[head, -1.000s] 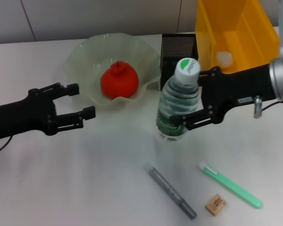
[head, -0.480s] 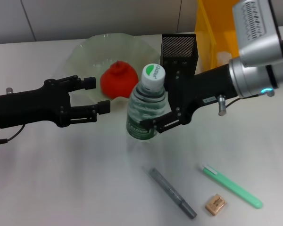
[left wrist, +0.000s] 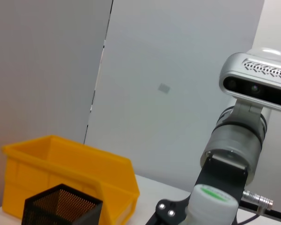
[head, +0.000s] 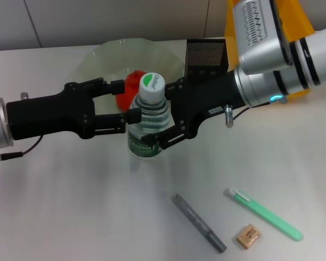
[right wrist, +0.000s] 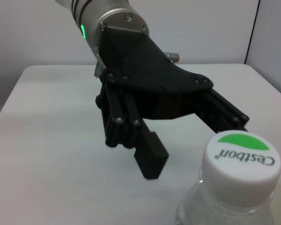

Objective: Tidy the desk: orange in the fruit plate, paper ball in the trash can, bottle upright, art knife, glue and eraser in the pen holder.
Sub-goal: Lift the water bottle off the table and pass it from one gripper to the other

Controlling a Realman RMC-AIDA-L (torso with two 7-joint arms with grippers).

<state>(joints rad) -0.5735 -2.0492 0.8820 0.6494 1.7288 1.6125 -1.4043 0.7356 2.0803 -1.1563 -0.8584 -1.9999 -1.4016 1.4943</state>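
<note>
Fruit plate (head: 98, 60) sits at the back of the table (head: 70, 206), w/ the orange (head: 131, 82) inside it, mostly hidden behind my hands. Pen holder (head: 205, 53) stands just beside the plate on my right side; can't see its contents from the head view. In the left wrist view its mesh top (left wrist: 61, 206) looks dark inside, nothing sticking out. Trash can (head: 293, 22) is behind and to the right of the pen holder, largely covered by my right arm; contents not visible now.

Bottle (head: 146, 128) is held up in the air near the table centre, in front of the plate, cap (head: 151, 87) on top. It's between my two hands.

My right hand (head: 165, 117) comes in from the right; its fingers are pressed onto the bottle body, one behind near the neck, one in front low at the label, so it pinches the bottle. My left hand (head: 127, 100) comes in from the left, fingers spread, tips on either side of the bottle's upper part, close but I can't tell if they touch. Right wrist view shows the left hand (right wrist: 187, 126) spread wide just behind the cap (right wrist: 241, 161).

Nearer the front edge: grey pen-shaped item (head: 198, 222), green pen-shaped item (head: 263, 213) and eraser (head: 248, 236), all lying flat, well apart from both hands.
</note>
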